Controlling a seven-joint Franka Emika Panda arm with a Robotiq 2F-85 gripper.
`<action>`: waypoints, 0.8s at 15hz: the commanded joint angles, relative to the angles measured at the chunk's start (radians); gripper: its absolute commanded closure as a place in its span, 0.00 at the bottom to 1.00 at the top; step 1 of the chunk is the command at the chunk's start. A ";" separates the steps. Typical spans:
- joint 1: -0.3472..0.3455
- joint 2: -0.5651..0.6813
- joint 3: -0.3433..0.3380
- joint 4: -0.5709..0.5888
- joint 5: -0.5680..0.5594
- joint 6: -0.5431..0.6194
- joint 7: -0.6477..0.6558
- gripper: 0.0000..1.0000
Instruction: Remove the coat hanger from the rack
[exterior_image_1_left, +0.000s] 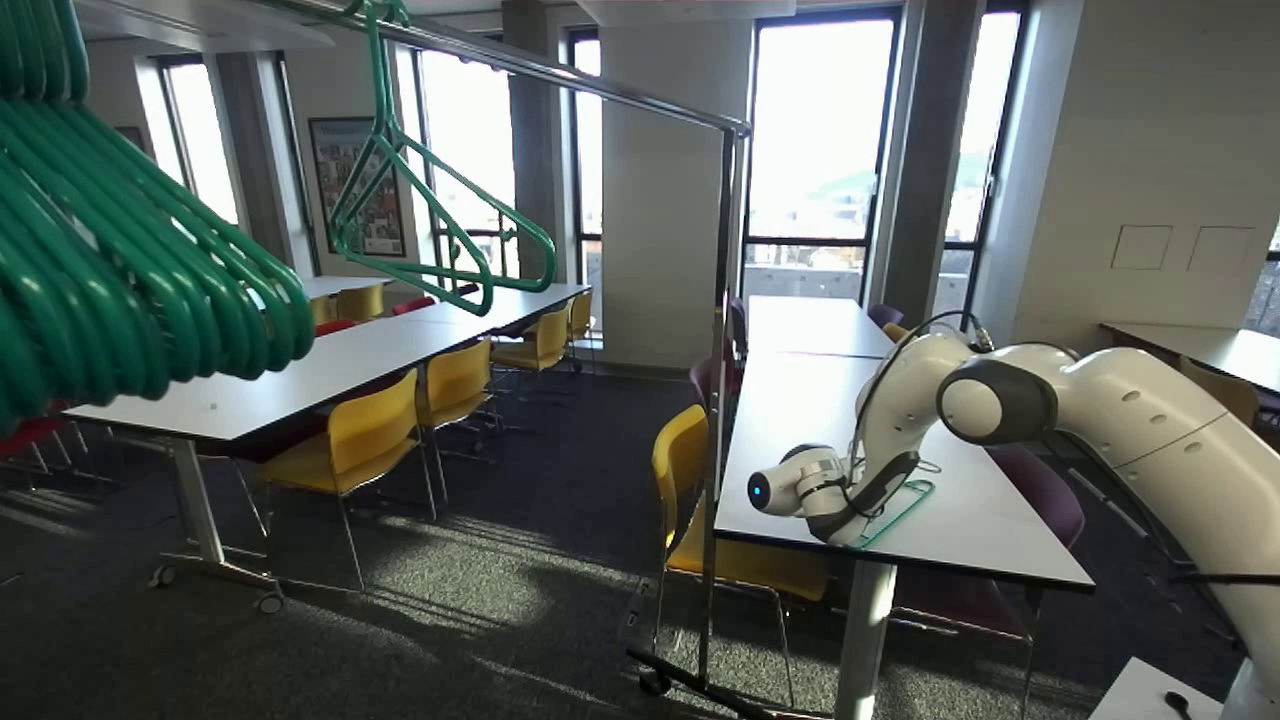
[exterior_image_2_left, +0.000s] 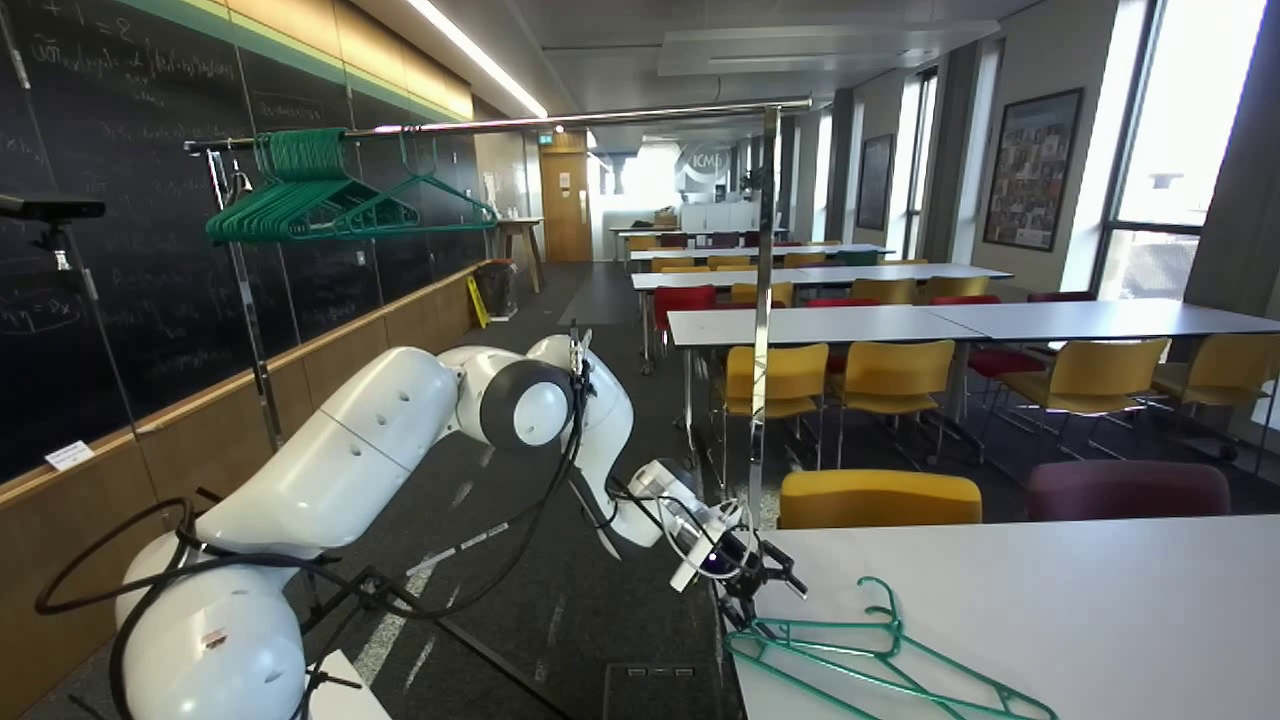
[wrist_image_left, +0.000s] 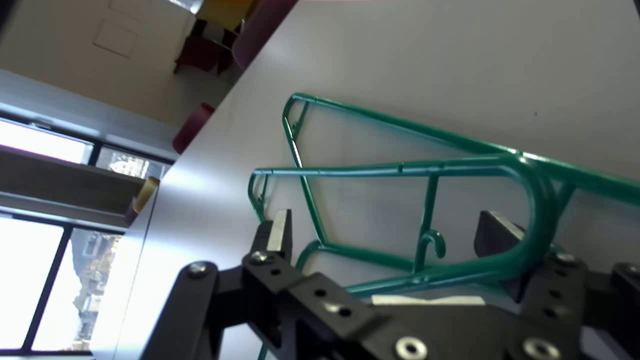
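Two thin green hangers, one (exterior_image_2_left: 892, 630) overlapping the other, lie on the white table in an exterior view. In the wrist view the near hanger (wrist_image_left: 370, 171) crosses over the other hanger (wrist_image_left: 390, 120). My gripper (wrist_image_left: 385, 232) is open, its fingers wide apart. The near hanger's rounded corner runs across in front of the right-hand finger; I cannot tell whether they touch. In an exterior view the gripper (exterior_image_2_left: 775, 603) is low at the table's edge, by the hangers' ends. The rack's bar (exterior_image_1_left: 600, 85) carries several more green hangers (exterior_image_2_left: 300, 200), bunched at one end, with two (exterior_image_1_left: 383, 110) apart.
The rack's upright pole (exterior_image_2_left: 763, 330) stands close to the table (exterior_image_2_left: 1150, 610) and the gripper. A yellow chair (exterior_image_1_left: 685, 480) is beside the pole. A yellow (exterior_image_2_left: 880, 500) and a purple chair (exterior_image_2_left: 1130, 492) stand at the table's far side. More tables stand beyond.
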 joint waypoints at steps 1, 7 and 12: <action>-0.061 -0.109 0.019 -0.085 0.017 0.200 -0.086 0.00; -0.155 -0.233 0.011 -0.189 0.076 0.588 -0.226 0.00; -0.244 -0.271 0.040 -0.284 0.320 0.832 -0.505 0.00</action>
